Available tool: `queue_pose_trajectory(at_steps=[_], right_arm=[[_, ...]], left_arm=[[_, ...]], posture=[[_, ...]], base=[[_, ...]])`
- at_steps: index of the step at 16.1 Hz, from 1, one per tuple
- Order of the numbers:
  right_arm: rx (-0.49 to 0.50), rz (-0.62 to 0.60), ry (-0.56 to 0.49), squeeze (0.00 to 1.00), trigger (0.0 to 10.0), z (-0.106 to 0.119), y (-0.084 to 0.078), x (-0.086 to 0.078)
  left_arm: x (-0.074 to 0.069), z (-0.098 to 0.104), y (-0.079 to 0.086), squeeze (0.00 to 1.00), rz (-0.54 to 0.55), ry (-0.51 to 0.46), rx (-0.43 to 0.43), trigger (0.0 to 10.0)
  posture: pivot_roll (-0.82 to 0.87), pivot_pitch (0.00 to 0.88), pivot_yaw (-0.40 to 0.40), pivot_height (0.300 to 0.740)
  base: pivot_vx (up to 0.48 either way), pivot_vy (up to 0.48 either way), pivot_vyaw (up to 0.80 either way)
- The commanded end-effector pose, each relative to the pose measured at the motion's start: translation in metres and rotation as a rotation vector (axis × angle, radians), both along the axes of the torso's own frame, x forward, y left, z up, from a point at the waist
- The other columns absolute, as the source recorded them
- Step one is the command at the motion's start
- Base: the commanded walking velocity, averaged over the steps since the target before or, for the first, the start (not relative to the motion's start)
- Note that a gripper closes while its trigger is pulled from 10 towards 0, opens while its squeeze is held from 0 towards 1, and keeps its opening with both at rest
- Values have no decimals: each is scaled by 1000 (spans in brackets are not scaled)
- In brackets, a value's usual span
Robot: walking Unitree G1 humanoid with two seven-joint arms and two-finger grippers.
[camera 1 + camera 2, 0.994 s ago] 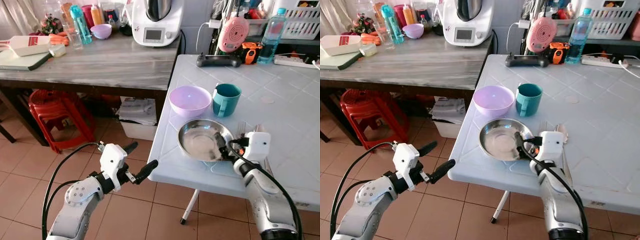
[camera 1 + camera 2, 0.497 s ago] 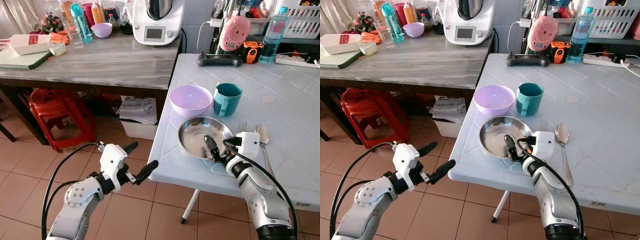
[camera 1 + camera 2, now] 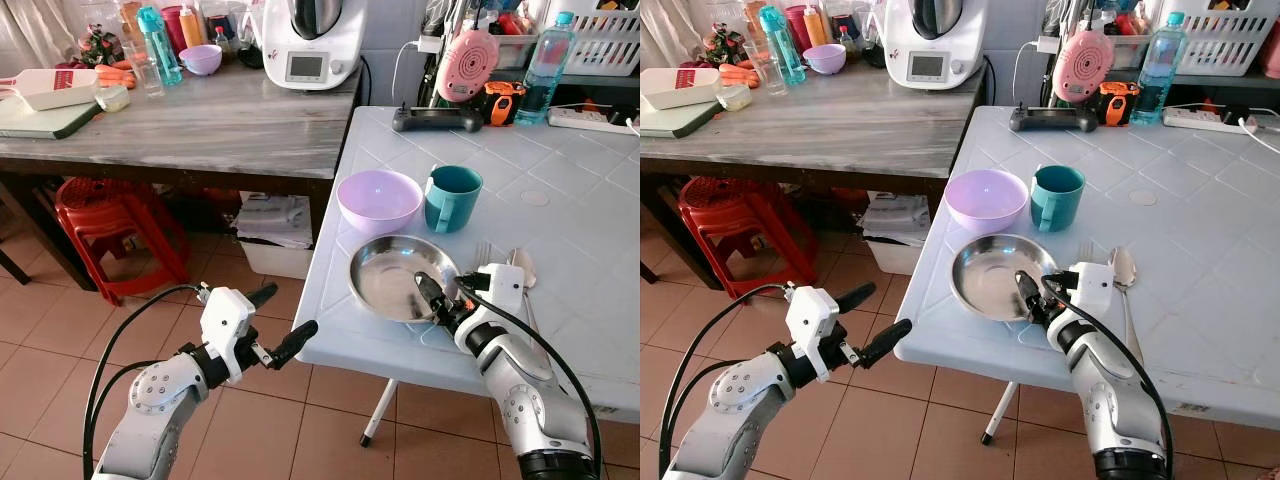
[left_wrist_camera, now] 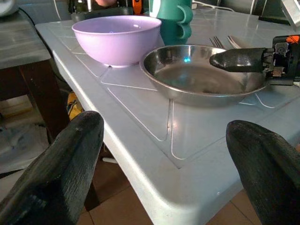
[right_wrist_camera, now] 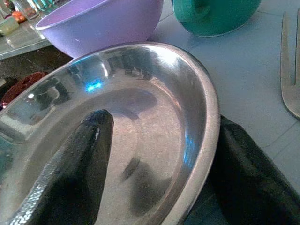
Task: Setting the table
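Left eye view: the metal plate (image 3: 398, 278) lies near the white table's (image 3: 580, 250) front edge, just in front of the purple bowl (image 3: 379, 200) and teal cup (image 3: 453, 198).
Right eye view: the right gripper (image 3: 1032, 297) straddles the plate's near rim; fork (image 3: 1084, 252) and spoon (image 3: 1123, 268) lie beside it.
Left wrist view: the left gripper (image 4: 159, 164) hangs released, short of the table's edge.
Right wrist view: one finger inside the plate, one under its rim (open).

A shiny silver plate (image 3: 395, 278) sits by a lilac bowl (image 3: 379, 199) and a teal mug (image 3: 453, 198) on the pale blue-white counter (image 3: 590, 250), moulded in a tile-like grid. The stool (image 3: 110, 230) is red, the floor (image 3: 40, 340) seemingly terracotta tile, and the far worktop (image 3: 220, 125) streaked grey.
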State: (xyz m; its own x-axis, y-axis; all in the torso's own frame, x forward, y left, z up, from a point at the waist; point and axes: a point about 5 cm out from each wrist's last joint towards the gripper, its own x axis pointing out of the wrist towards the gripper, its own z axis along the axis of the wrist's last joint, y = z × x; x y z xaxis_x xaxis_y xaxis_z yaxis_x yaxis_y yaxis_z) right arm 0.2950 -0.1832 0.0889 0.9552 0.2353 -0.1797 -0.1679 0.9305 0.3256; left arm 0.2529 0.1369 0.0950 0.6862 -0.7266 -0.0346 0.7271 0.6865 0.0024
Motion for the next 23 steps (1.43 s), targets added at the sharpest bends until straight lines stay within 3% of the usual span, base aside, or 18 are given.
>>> queue_pose_trajectory(at_steps=[1, 19, 21, 23], right_arm=[[27, 36, 52, 0, 0, -9, 9, -5], [150, -110, 175, 0, 0, -19, 1, -7], [171, -150, 171, 0, 0, -16, -1, -6], [224, -187, 122, 0, 0, -5, 3, -6]], left_arm=[[-1, 4, 1, 0, -19, -11, 9, 10000], [-2, 8, -3, 0, -73, -25, -35, 10000], [2, 7, 0, 0, -13, -30, -36, 10000], [15, 5, 5, 0, 116, -17, -35, 10000]], posture=[[17, 47, 74, 740], [5, 27, 72, 740], [5, 22, 72, 740], [3, 11, 66, 740]], base=[[0, 0, 0], [0, 0, 0], [0, 0, 0], [0, 0, 0]])
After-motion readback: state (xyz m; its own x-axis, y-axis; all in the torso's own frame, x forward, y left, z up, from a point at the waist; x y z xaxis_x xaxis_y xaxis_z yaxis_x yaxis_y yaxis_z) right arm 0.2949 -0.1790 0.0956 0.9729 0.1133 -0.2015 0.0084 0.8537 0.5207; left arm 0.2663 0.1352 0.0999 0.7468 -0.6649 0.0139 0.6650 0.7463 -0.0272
